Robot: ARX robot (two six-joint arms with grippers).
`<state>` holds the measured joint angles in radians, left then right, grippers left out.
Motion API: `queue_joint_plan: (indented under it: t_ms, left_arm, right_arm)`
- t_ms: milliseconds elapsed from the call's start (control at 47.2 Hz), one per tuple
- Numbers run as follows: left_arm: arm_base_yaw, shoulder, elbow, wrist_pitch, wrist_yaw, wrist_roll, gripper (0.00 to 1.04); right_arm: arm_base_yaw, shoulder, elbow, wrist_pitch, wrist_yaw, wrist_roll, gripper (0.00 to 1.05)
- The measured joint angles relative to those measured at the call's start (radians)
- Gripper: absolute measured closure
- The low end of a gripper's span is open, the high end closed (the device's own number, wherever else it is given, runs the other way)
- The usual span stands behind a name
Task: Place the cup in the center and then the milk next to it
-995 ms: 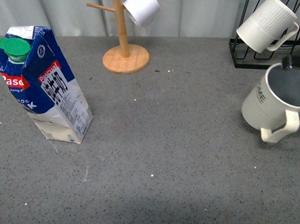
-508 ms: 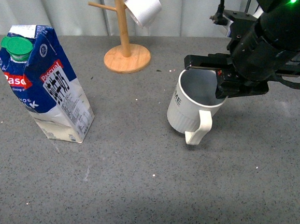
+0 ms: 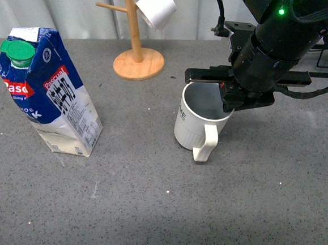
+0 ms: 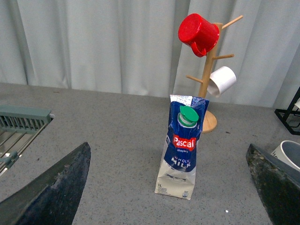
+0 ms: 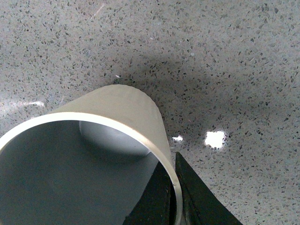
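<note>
Two-point clamp on the rim of the cup by the right gripper: in the right wrist view, one finger outside the wall, the other inside, closed tight on the rim with no gap. Held tilted, mouth up and toward the gripper, loop handle toward the camera; cannot tell whether the base touches the grey speckled tabletop.

Left gripper spread wide, fingers well apart, nothing between or against them.

Behind the cup: wooden mug tree carrying a small white cup and, in the left wrist view, a red cup. Near the tree, not touching. Bare tabletop between cup and carton.

Milk carton upright, green cap on, well to the left of the cup and the right gripper. Straight ahead of the left gripper, beyond its fingertips and untouched.
</note>
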<state>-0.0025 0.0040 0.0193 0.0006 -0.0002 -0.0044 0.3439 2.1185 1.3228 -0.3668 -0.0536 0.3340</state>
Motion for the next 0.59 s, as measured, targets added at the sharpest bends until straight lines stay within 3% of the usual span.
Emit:
queue_joint_plan:
  t_ms: [148, 423, 593]
  left_arm:
    - [0.000, 0.000, 0.000, 0.000, 0.000, 0.000, 0.07]
    - [0.000, 0.000, 0.000, 0.000, 0.000, 0.000, 0.07]
    - [0.000, 0.000, 0.000, 0.000, 0.000, 0.000, 0.07]
  right_arm:
    - [0.002, 0.002, 0.008, -0.001, -0.004, -0.009, 0.99]
    - [-0.001, -0.007, 0.011, 0.040, -0.009, 0.000, 0.49]
    - [-0.004, -0.068, -0.016, 0.113, 0.014, -0.005, 0.28]
